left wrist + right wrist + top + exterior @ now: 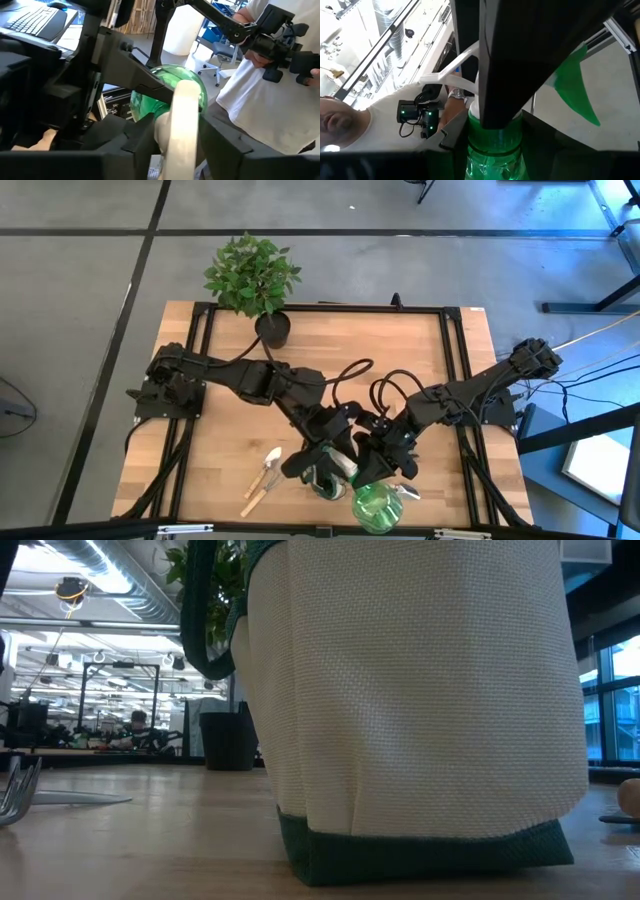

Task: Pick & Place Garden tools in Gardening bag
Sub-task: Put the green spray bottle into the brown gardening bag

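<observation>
The right claw (385, 470) is squeezing the green spray bottle (378, 505) near its white top, at the front edge of the wooden table (230, 440). In the right wrist view, the dark fingers are sitting tight around the bottle's neck (492, 145), and the white trigger (452, 75) is sticking out to the side. The bottle's round green body is hanging over the table's front edge.

The left claw (322, 465) is hanging just beside the right one, over the gardening bag (335, 480). In the left wrist view, the white trigger piece (182, 125) is sitting between its dark fingers, with the green bottle (170, 95) just behind it. I cannot tell if this claw is squeezing anything.

The bag is mostly hiding under both claws. In the low view, its cream cloth side (420, 690) is filling most of the picture.

Two wooden-handled tools (265, 478) are lying on the table, left of the bag. A leafy plant (252, 275) in a black pot is standing at the far edge.

A person in a white shirt (265, 100) is standing beyond the table, holding a dark device.
</observation>
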Action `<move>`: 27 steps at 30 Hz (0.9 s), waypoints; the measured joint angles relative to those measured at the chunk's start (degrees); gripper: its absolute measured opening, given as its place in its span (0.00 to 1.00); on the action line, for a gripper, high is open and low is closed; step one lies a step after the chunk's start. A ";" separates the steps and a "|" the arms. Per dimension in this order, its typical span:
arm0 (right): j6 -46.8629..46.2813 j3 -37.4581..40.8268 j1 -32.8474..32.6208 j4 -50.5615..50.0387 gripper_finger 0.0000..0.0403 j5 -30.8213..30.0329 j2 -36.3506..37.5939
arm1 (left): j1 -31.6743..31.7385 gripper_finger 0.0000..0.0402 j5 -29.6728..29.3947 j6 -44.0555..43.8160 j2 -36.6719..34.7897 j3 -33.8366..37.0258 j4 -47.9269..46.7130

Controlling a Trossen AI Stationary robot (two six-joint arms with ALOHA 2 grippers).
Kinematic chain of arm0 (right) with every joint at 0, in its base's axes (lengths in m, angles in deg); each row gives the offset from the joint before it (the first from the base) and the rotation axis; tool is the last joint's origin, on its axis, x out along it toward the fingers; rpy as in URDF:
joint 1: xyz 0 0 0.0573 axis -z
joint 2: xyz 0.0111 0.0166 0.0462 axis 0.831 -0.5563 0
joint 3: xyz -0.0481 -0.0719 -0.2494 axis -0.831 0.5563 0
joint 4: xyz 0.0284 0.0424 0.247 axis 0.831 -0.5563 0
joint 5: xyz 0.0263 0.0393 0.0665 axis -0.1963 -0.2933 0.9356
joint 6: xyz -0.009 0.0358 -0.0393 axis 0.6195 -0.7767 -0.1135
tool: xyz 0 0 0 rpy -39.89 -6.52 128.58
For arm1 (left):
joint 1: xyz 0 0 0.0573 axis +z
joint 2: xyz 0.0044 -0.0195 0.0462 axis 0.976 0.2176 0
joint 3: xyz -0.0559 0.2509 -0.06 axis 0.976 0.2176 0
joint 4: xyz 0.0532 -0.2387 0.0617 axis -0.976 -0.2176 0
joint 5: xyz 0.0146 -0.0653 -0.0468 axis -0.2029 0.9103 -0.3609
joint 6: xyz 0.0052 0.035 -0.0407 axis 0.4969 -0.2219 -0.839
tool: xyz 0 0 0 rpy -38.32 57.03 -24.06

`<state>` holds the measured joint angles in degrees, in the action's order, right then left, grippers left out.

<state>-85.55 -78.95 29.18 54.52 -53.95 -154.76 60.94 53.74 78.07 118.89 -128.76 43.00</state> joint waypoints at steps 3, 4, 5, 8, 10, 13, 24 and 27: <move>-0.04 0.01 0.00 0.24 0.34 -0.35 -0.02 | 0.00 0.26 -0.04 -0.80 0.01 0.11 -0.22; -0.04 0.04 0.00 0.45 0.34 -0.35 -0.06 | 0.06 0.22 0.03 -1.11 0.01 0.11 -0.37; -0.04 0.04 0.00 0.50 0.34 -0.47 -0.07 | 0.29 0.19 0.25 -1.34 0.01 0.11 -0.59; -0.02 0.04 -0.02 0.57 0.34 -1.30 -0.07 | 0.39 0.19 0.73 -1.81 -0.03 0.11 -1.21; -0.02 0.04 -0.02 0.68 0.34 -1.62 -0.07 | 0.63 0.19 0.82 -2.21 -0.04 0.11 -1.38; 0.23 0.04 0.04 0.78 0.35 -1.90 -0.07 | 0.76 0.19 1.13 -3.00 -0.33 0.13 -1.97; 1.88 -0.02 0.77 0.07 0.70 -0.71 0.00 | 0.45 0.19 -0.06 -5.16 -2.21 0.35 -10.06; 1.10 -0.15 1.68 -2.15 0.73 3.56 0.39 | 0.21 0.19 -2.14 -5.35 -3.08 0.37 -16.06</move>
<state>-84.46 -79.09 30.86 52.37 -50.39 -154.37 61.15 51.60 72.72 115.81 -128.39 26.93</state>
